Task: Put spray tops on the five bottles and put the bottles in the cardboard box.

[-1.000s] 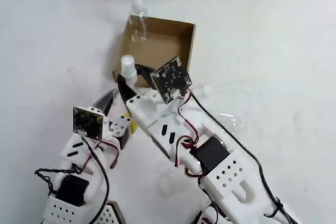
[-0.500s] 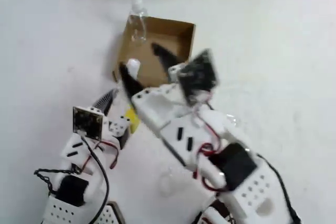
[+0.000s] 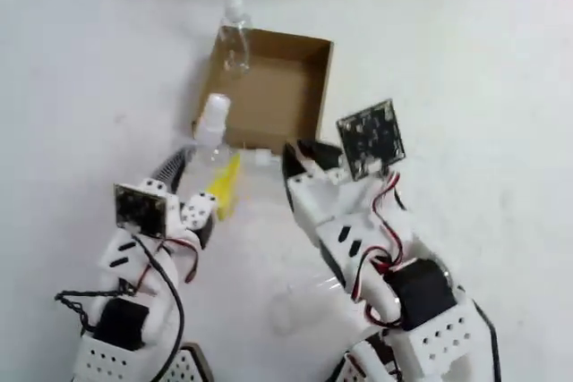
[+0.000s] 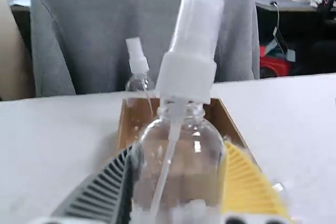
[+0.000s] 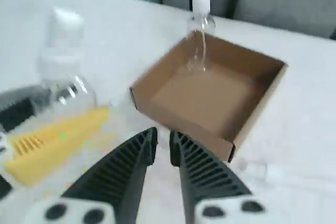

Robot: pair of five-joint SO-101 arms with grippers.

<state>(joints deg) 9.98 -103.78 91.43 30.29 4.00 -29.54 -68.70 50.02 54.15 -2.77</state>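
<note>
My left gripper (image 3: 211,157) is shut on a clear bottle (image 4: 178,177) that stands upright with a white spray top (image 4: 191,51) on it, held between a grey finger (image 4: 100,198) and a yellow finger (image 4: 247,187). This bottle (image 3: 213,131) is just in front of the cardboard box (image 3: 309,87), at its near left corner. A second bottle (image 3: 235,33) with a spray top stands in the box's far left corner. My right gripper (image 3: 295,154) hovers by the box's near edge, to the right of the held bottle. Its black fingers (image 5: 131,161) are slightly apart and hold nothing.
The box (image 5: 252,103) holds nothing but the one bottle (image 5: 199,30). A small white piece (image 3: 260,157) lies on the table by the box's near wall. Grey chairs (image 4: 79,40) stand beyond the far table edge. Bare white table spreads to the left and right.
My right gripper let go of the spray top on the held bottle, swung open over the box, then drew back to the right and partly closed. The left arm shifted slightly.
</note>
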